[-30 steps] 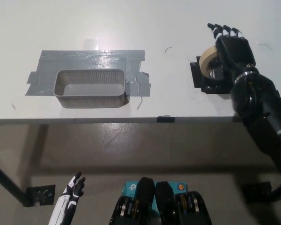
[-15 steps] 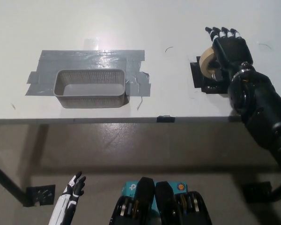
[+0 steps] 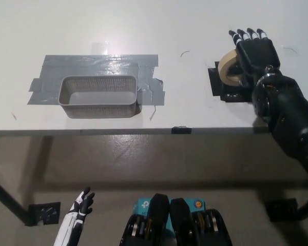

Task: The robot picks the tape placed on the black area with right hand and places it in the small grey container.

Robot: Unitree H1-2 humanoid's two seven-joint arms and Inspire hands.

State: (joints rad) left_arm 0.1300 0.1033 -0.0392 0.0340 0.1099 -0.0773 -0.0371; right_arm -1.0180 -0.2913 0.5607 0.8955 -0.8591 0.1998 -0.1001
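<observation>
Resting against the tape (image 3: 227, 68), right hand (image 3: 255, 54) fingers extended

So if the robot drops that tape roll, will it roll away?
Probably, if it lands on edge: the tape is a round ring, tilted up beside the right hand. It looks stiff and light. The table looks smooth.

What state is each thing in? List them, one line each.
tape: tilted on edge over the black area, against the right hand.
right hand: beside the tape, fingers extended, not closed.
small grey container: upright, empty, on the grey taped patch.
left hand: resting low, open.
</observation>
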